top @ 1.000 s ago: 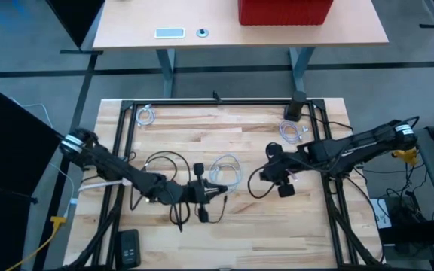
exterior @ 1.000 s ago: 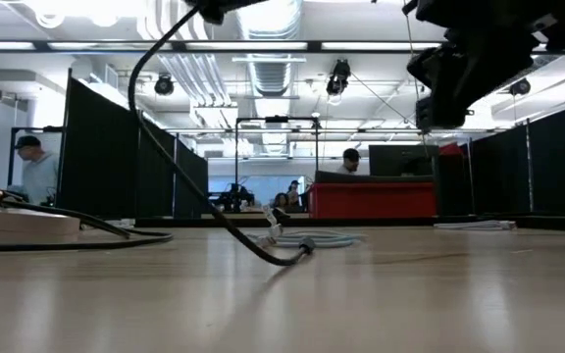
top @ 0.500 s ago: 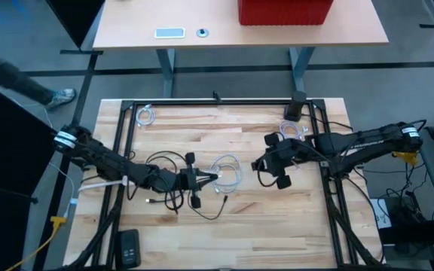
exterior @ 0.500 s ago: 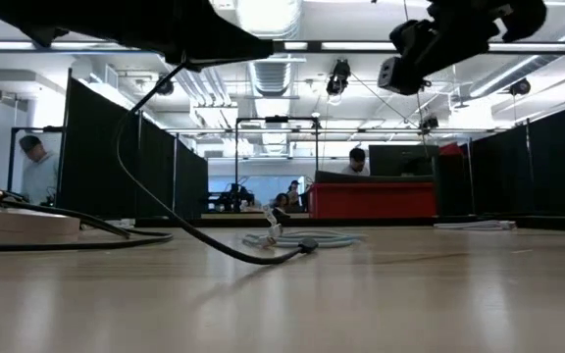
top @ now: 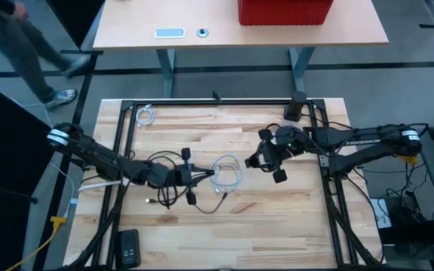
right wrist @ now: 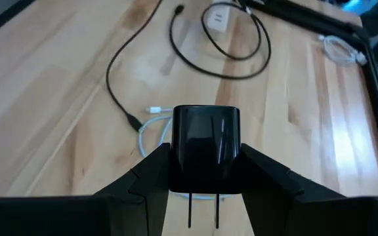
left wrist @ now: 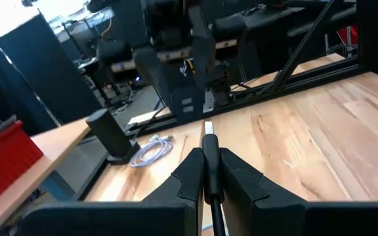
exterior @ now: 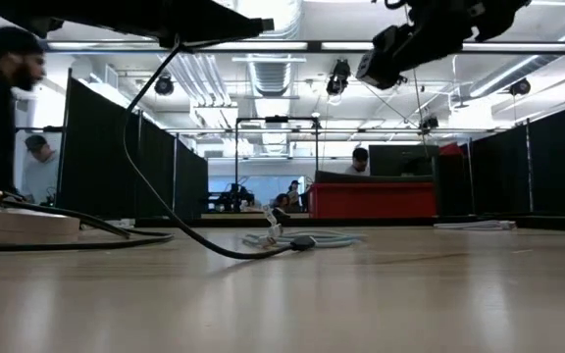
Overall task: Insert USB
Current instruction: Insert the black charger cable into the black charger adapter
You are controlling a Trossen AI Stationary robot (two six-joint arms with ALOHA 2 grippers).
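Left gripper fingers pinch the USB plug above the table; right gripper fingers clamp the black charger

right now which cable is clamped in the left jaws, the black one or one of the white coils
The black USB cable: its plug sticks out from the shut left gripper. The white coils lie loose on the table, the nearest just past that gripper.

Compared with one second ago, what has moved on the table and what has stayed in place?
The left gripper, shut on the black USB cable, shifted toward the table's far side. The right gripper, holding the black wall charger, drew left toward it. The white coiled cable between them and the grips themselves stayed unchanged.
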